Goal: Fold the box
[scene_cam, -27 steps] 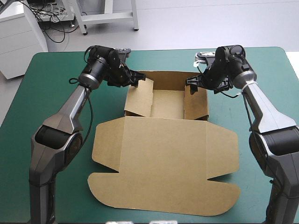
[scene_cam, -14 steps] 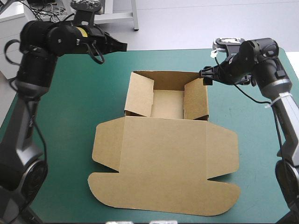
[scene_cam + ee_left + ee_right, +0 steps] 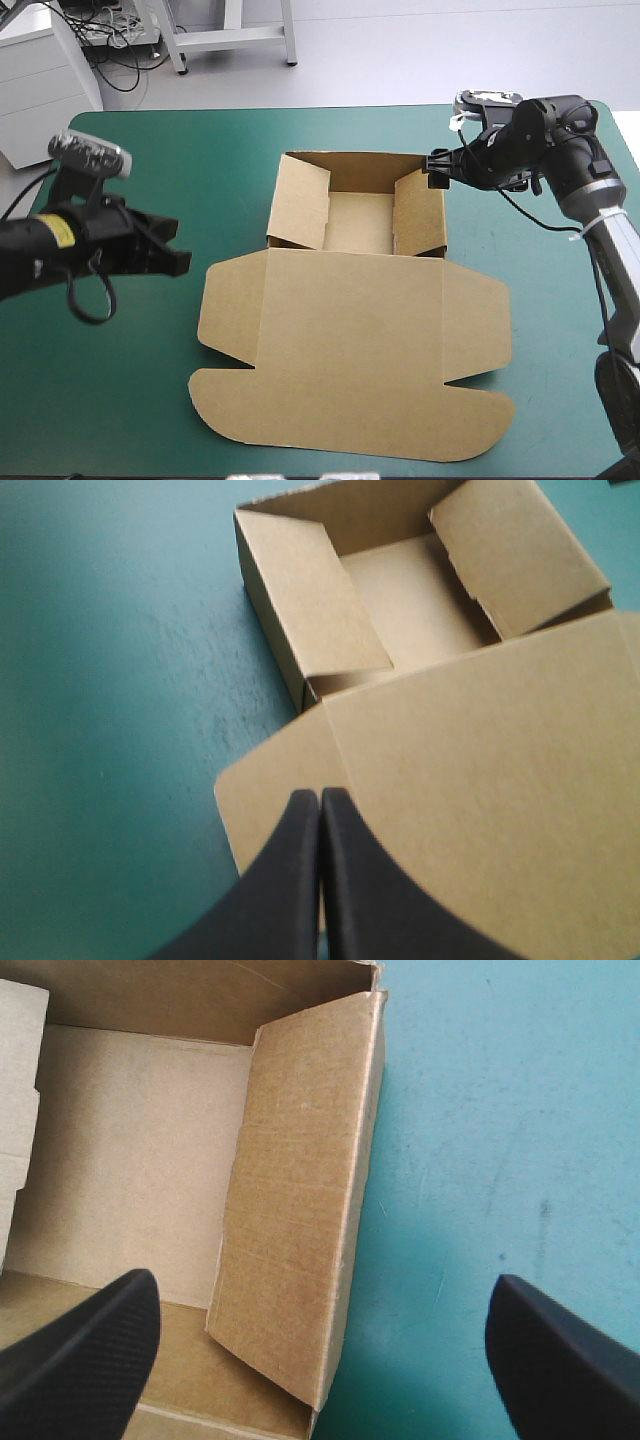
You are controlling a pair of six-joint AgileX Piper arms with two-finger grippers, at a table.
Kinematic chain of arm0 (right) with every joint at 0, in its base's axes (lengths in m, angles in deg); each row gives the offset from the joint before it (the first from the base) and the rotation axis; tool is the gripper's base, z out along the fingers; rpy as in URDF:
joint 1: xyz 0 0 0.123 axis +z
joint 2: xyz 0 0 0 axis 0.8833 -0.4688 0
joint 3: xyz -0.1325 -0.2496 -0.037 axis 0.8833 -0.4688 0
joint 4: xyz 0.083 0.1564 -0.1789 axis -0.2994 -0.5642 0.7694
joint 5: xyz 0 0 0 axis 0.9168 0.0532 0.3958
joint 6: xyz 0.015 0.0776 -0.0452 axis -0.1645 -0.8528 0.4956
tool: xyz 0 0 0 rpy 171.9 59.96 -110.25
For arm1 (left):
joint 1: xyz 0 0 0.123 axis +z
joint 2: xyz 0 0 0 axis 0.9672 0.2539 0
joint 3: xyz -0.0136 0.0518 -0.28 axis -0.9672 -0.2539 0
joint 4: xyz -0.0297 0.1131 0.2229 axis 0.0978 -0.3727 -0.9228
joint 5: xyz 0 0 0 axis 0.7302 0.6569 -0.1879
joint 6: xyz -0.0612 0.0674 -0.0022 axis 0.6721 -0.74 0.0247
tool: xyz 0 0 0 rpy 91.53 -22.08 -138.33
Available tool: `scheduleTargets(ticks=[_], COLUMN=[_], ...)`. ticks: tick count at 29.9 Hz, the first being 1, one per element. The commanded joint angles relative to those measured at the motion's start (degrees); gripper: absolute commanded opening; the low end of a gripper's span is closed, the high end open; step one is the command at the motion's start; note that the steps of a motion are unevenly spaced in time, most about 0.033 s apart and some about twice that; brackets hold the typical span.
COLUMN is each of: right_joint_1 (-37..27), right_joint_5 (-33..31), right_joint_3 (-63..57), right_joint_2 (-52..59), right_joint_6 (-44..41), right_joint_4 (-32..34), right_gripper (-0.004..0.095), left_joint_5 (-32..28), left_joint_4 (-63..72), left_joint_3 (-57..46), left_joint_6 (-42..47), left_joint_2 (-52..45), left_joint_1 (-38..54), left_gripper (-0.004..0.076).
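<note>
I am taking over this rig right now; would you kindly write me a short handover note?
Left gripper: shut, empty, off the box's left side, aimed at the lid.
Right gripper: open, empty, beside the tray's right wall, near its far corner.
Box: mid-table on the teal-green cover, tray at the far side, lid flat toward the near edge.
Done: walls raised, both side flaps folded inward.
Left: the flaps lean rather than sit flush, so they probably need pressing in.
</note>
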State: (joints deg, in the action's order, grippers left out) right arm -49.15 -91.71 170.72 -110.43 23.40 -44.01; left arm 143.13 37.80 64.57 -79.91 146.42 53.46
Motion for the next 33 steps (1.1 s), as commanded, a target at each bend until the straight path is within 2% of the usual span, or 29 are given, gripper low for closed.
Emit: scheduleTargets(ticks=[1, 14, 22, 24, 27, 33], right_joint_1=[-0.2, -0.2, -0.2, -0.2, -0.2, -0.2], right_joint_5=[2.64, 4.82, 4.58, 4.48, 3.33, 0.71], right_joint_3=[1.26, 1.26, 1.26, 1.26, 1.26, 1.26], right_joint_2=[-0.21, -12.27, -13.89, -13.89, -13.89, -13.89], right_joint_6=[0.08, -0.17, -0.17, -0.17, -0.17, 0.9], right_joint_4=[-0.46, -2.2, -2.29, -2.29, -2.29, -2.29], right_gripper=[0.0806, 0.0806, 0.0802, 0.0764, 0.0579, -0.0023], left_joint_5=[-6.8, -11.49, -17.05, -17.19, -17.69, -18.1], left_joint_4=[1.07, -0.24, -0.24, -0.24, -0.24, -1.24], left_joint_3=[-8.72, -35.92, -42.44, -42.6, -42.96, -42.96], left_joint_6=[-0.24, -0.62, -0.62, -0.62, -0.62, -1.62], left_joint_2=[-8.11, -28.01, -34.07, -34.28, -34.51, -34.51], left_joint_1=[-0.07, -0.07, -0.07, -0.07, -0.07, -0.07], left_gripper=[-0.0032, -0.0032, -0.0032, -0.0032, -0.0032, -0.0032])
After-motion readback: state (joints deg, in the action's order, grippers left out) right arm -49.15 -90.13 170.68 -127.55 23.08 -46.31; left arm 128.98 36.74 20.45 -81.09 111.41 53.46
